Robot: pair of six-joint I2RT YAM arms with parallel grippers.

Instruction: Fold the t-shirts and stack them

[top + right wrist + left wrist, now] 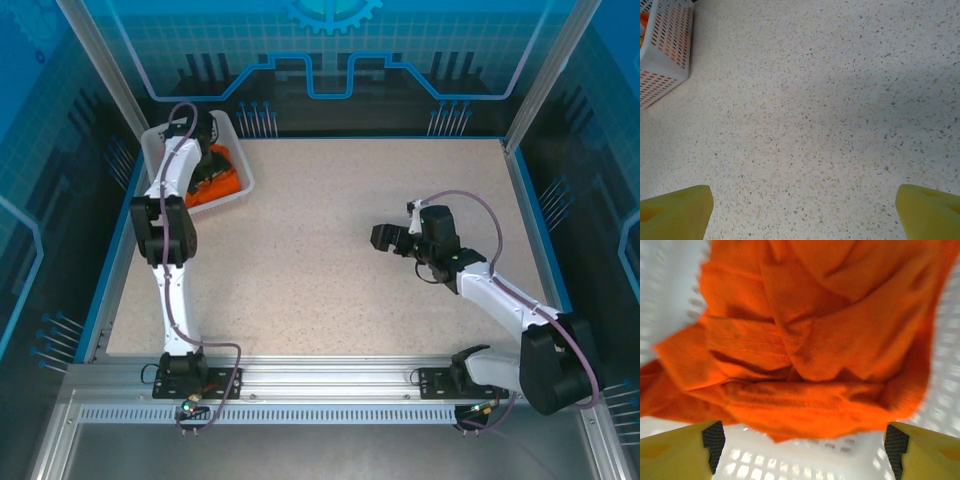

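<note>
Crumpled bright orange t-shirts (805, 345) lie piled inside the white perforated basket (164, 143) at the table's back left. In the top view the orange t-shirts (222, 182) show beside my left arm, which reaches down into the basket. My left gripper (802, 447) stands open just above the cloth's near edge, nothing between its yellow fingers (690, 450). My right gripper (802, 210) is open over bare tabletop to the right of the middle. From above, the right gripper (392, 238) points left toward the basket.
The speckled beige tabletop (330, 260) stretches between the basket and the right arm. A corner of the basket (665, 55) sits at the upper left of the right wrist view. Blue rails edge the table, with a metal frame along the near side.
</note>
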